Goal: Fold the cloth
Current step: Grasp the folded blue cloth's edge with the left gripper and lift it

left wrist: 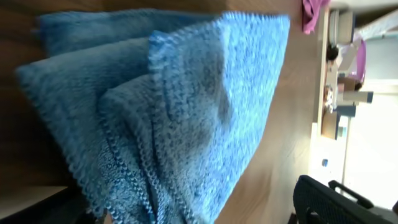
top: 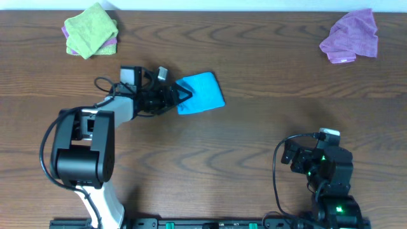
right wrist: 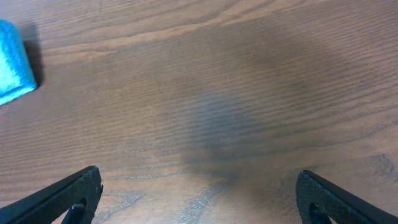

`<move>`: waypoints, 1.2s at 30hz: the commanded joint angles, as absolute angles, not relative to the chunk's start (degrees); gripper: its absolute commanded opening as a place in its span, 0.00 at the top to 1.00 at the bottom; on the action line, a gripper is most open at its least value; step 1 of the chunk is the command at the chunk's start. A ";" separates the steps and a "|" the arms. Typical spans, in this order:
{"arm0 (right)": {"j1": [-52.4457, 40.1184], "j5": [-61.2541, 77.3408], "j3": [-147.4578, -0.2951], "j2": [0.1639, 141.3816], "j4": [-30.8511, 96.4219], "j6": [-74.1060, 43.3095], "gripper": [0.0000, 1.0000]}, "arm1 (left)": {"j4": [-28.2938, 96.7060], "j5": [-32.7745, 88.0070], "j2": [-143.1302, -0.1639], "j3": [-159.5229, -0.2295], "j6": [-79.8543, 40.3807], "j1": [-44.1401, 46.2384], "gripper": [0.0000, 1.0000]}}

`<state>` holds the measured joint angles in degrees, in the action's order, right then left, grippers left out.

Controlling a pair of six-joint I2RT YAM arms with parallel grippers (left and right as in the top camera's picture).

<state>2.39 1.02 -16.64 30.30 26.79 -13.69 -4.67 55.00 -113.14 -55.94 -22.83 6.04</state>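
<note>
The cloth [top: 202, 93] is bright sky-blue and lies folded into a small slanted rectangle left of the table's middle. My left gripper [top: 182, 96] is at its left edge, fingers spread in a V over the fabric. In the left wrist view the cloth [left wrist: 186, 106] fills about half the picture in bunched layers. My left gripper [left wrist: 180, 205] stands open with the fabric lying between its fingers; one finger [left wrist: 326, 199] shows at the lower right. My right gripper [top: 296, 156] rests far off at the front right. It [right wrist: 199, 177] is open over bare wood, with the cloth's corner [right wrist: 12, 62] at the far left.
A lime-green cloth [top: 91, 28] lies crumpled at the back left on a bit of purple fabric. A purple cloth [top: 351, 38] is bunched at the back right. The tabletop [top: 254, 140] is dark wood.
</note>
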 commanded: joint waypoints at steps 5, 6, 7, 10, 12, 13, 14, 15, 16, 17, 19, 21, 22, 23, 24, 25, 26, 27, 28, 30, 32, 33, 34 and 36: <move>2.70 0.21 -16.12 30.00 26.85 -14.76 0.01 | -4.32 40.18 -116.90 -54.06 -26.87 10.92 0.59; 2.70 0.21 -16.12 30.00 26.83 -14.74 0.01 | -5.08 39.05 -116.90 -54.06 -27.51 11.29 0.68; 2.70 0.21 -16.12 30.00 26.83 -14.74 0.01 | -6.02 38.44 -116.90 -54.06 -27.49 11.55 0.79; 2.70 0.23 -16.12 30.00 26.83 -14.74 0.01 | -8.23 36.99 -116.90 -54.13 -27.51 11.70 0.92; 2.70 0.21 -16.12 30.00 26.83 -14.74 0.01 | -8.64 36.88 -116.90 -54.22 -27.51 11.57 0.94; 2.70 0.21 -16.12 30.00 26.85 -14.76 0.01 | -9.10 36.82 -116.90 -54.26 -27.51 11.44 0.94; 2.70 0.21 -16.12 30.00 26.85 -14.74 0.01 | -9.21 36.86 -116.90 -54.59 -27.46 11.14 0.94; 2.70 0.23 -16.12 30.00 26.83 -14.74 0.01 | -9.13 36.93 -116.90 -55.07 -27.11 10.87 0.94; 2.70 0.21 -16.12 30.00 26.83 -14.74 0.01 | -8.88 37.06 -116.90 -55.61 -26.37 10.63 0.94; 2.70 0.21 -16.12 30.00 26.85 -14.74 0.01 | -8.16 37.06 -116.88 -56.47 -25.08 10.28 0.94; 2.70 0.21 -16.12 30.00 26.83 -14.76 0.01 | -4.47 37.06 -116.88 -59.35 -22.24 9.45 0.94; 2.70 0.21 -16.12 30.00 26.83 -14.74 0.01 | 2.24 36.99 -116.77 -64.20 -17.82 8.64 0.94; 2.70 0.23 -16.12 30.00 26.83 -14.76 0.01 | 5.15 36.77 -116.77 -66.39 -15.70 8.54 0.94; 2.70 0.21 -16.12 30.00 26.83 -14.74 0.01 | 8.82 35.94 -116.77 -69.10 -13.34 8.47 0.94; 2.70 0.21 -16.12 30.00 26.83 -14.76 0.01 | 12.03 34.68 -116.77 -71.53 -11.40 8.47 0.94; 2.70 0.21 -16.12 30.00 26.83 -14.74 0.01 | 15.86 32.53 -116.77 -74.43 -9.04 8.49 0.94; 2.70 0.23 -16.12 30.00 26.83 -14.76 0.01 | 19.31 30.26 -116.77 -77.14 -6.94 8.60 0.94; 2.70 0.23 -16.12 30.00 26.83 -14.74 0.01 | 22.90 27.20 -116.77 -80.18 -5.02 8.71 0.94; 2.70 0.23 -16.12 30.00 26.83 -14.74 0.01 | 25.50 24.93 -116.77 -82.59 -3.57 8.71 0.94; 2.70 0.21 -16.12 30.00 26.83 -14.74 0.01 | 28.34 23.46 -116.77 -85.47 -1.91 8.69 0.94; 2.70 0.21 -16.12 30.00 26.83 -14.74 0.01 | 28.91 23.33 -116.77 -86.00 -1.63 8.60 0.94; 2.70 0.21 -16.12 30.00 26.83 -14.76 0.01 | 29.28 23.31 -116.81 -85.97 -1.63 8.60 0.94; 2.70 0.23 -16.12 30.00 26.83 -14.74 0.01 | 29.56 23.03 -116.92 -85.97 -1.63 8.60 0.94; 2.70 0.21 -16.12 30.00 26.83 -14.74 0.01 | 30.24 21.15 -117.01 -85.95 -1.39 8.75 0.94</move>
